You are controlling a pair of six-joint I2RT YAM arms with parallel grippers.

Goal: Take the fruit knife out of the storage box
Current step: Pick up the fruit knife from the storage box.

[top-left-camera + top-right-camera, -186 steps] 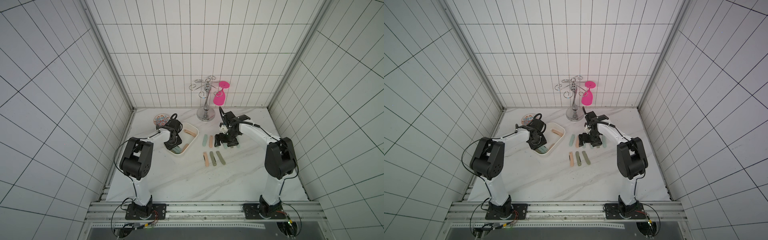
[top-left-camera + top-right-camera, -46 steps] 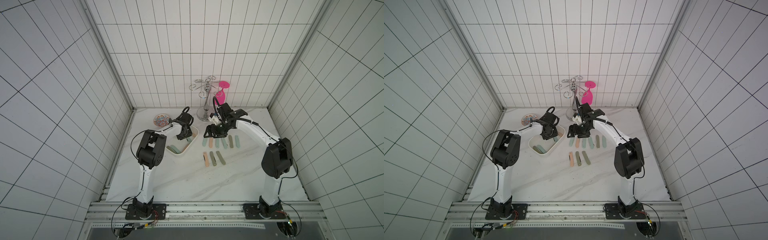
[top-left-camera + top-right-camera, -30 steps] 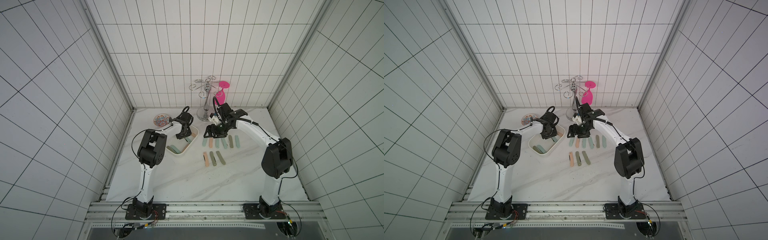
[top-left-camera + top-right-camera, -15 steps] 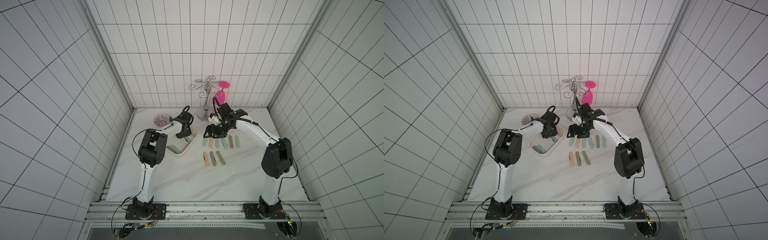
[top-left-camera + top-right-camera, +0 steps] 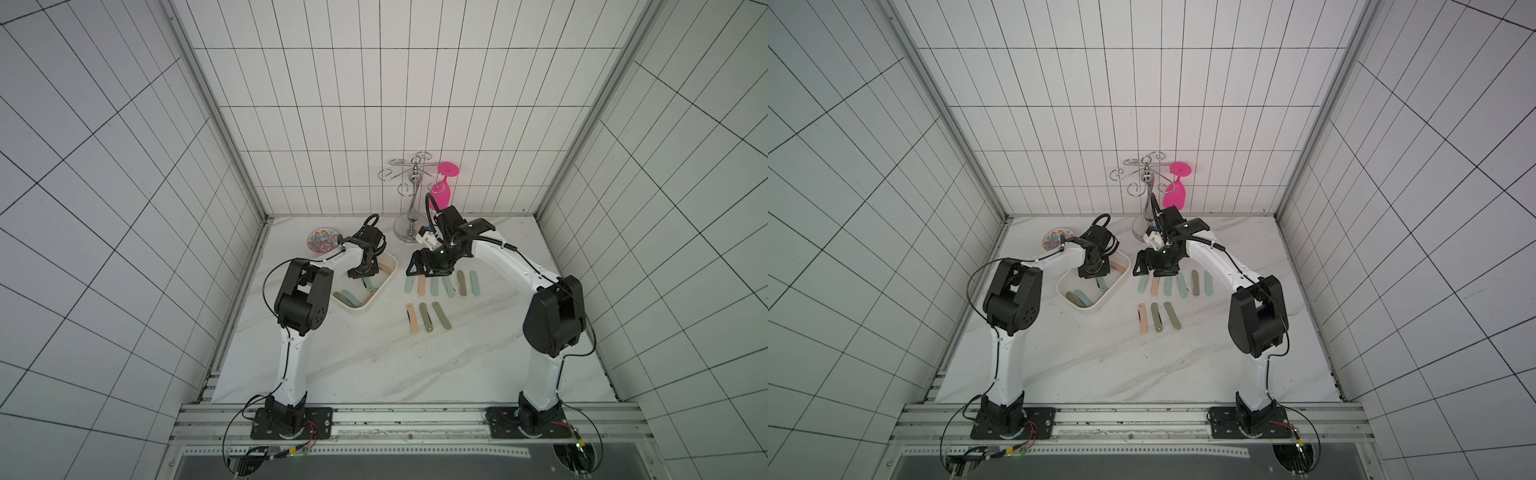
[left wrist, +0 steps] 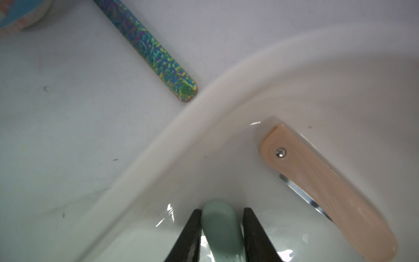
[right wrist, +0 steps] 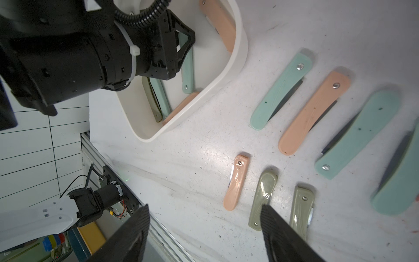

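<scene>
- Beside the shallow white plastic storage box, the right gripper hangs spread and empty, leaving room.
- Left gripper reaches into the box, pinching across narrow sides for a sure lift.
- Mint-green plastic folding fruit knife, so gripped, lies on the box floor.

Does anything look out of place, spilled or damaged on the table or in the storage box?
Nothing looks spilled or damaged. One teal knife in the far row on the table lies slanted, while its neighbours lie straight.
</scene>
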